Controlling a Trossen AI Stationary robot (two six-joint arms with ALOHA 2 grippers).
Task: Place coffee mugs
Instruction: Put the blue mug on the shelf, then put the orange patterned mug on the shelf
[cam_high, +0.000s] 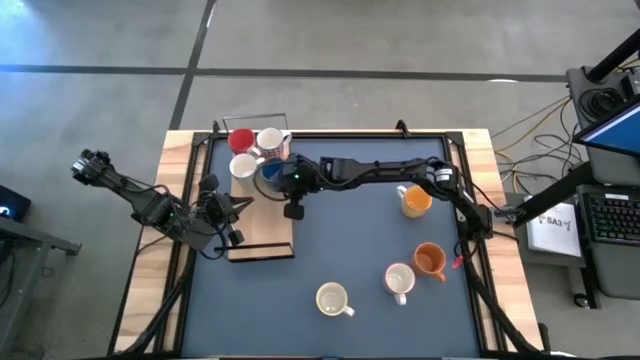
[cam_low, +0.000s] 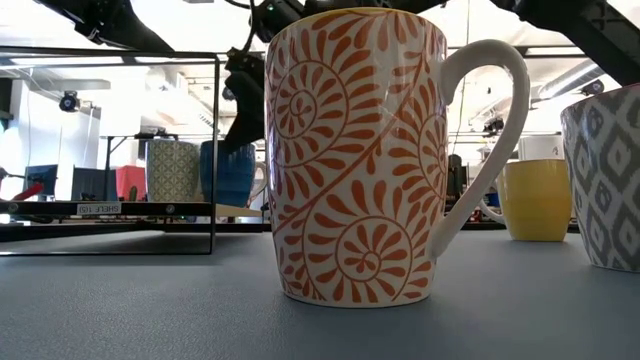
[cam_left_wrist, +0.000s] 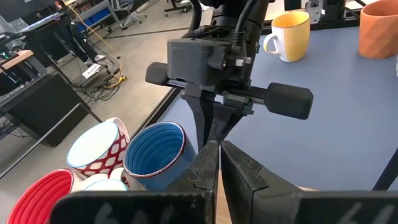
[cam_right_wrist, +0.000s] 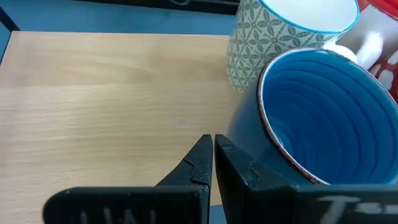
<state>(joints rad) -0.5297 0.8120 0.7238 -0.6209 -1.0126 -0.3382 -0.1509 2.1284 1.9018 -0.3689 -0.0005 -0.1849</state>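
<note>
Four mugs stand grouped at the far end of a wooden board (cam_high: 262, 245): a red one (cam_high: 241, 140), a white one with red pattern (cam_high: 272, 143), a pale green-patterned one (cam_right_wrist: 261, 43) and a blue one (cam_right_wrist: 323, 106). My right gripper (cam_right_wrist: 212, 149) is shut and points down, right beside the blue mug's outer wall. My left gripper (cam_left_wrist: 219, 163) is shut and hovers over the board, facing the right gripper (cam_left_wrist: 211, 121). Four more mugs stand on the blue mat: yellow (cam_high: 415, 202), orange (cam_high: 430, 260), white (cam_high: 398, 278) and cream (cam_high: 332, 298). My right gripper has its shut fingers (cam_right_wrist: 233, 158) close against the blue mug's outer wall (cam_right_wrist: 249, 140), coming from above and pointing down. I cannot tell whether they touch it. The mug stands upright on the board.
A thin wire frame (cam_low: 215, 150) rises around the board's far part. In the low view, an orange-patterned mug (cam_low: 350, 150) fills the near foreground, with a grey diamond-patterned mug (cam_low: 605, 180) beside it. Bare wood lies on the board's near half (cam_right_wrist: 93, 106).
</note>
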